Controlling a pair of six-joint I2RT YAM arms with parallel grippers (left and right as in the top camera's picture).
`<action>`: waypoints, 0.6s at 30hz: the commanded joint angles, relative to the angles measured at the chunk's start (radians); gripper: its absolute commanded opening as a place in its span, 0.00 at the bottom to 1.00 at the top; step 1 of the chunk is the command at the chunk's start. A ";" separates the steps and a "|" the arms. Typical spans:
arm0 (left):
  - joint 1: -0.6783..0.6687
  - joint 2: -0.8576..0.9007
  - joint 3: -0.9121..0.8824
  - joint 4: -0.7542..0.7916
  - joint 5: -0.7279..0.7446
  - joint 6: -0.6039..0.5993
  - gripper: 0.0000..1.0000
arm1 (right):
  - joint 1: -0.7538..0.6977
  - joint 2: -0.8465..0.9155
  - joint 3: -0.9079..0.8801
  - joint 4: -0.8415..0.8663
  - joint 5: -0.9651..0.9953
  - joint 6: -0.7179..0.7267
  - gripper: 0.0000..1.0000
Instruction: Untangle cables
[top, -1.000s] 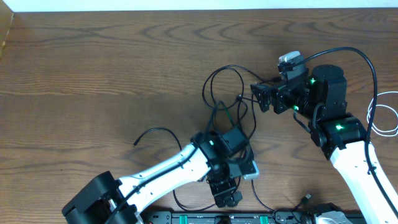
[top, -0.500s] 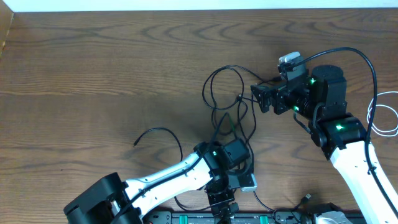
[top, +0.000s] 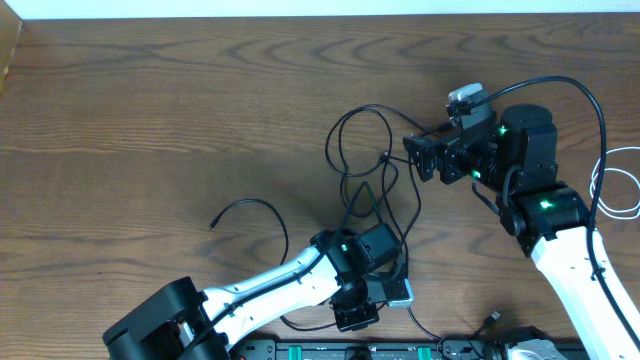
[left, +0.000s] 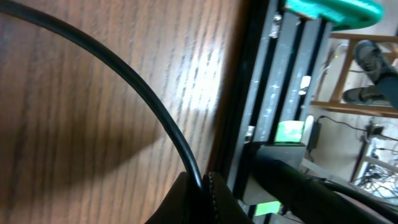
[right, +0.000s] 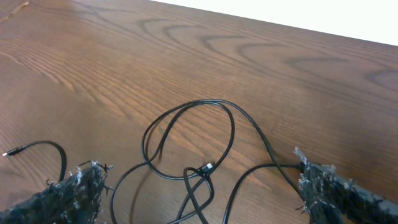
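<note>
Drawing the black cable (left: 124, 73) gently toward the near edge of the table (top: 150, 100) looks like the way to go, since the left gripper (left: 202, 186) has its fingers pressed together on that cord, low beside the edge rail. A slow, low pull should let the loops in mid-table slide open rather than cinch. The right gripper (top: 418, 158) hangs with its fingers wide apart, just beside the tangle and holding nothing. It could pin or lift a crossing strand if the knot starts to tighten. The white cable (top: 600, 185) lies well apart at the right, behind the right arm, and runs off the picture. The left arm covers the cord's run beneath it, the pinch itself sits at the wrist view's bottom edge, and which strand passes over which at the crossings is too fine to tell.
</note>
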 joint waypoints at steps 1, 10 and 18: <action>-0.002 0.010 -0.018 -0.004 -0.098 0.000 0.07 | -0.005 0.002 0.006 -0.002 0.002 -0.005 0.99; -0.001 0.003 -0.015 -0.058 -0.713 -0.320 0.08 | -0.005 0.002 0.006 -0.002 0.002 -0.005 0.99; -0.001 -0.113 0.009 -0.077 -1.127 -0.342 0.07 | -0.005 0.002 0.005 -0.005 0.002 -0.006 0.99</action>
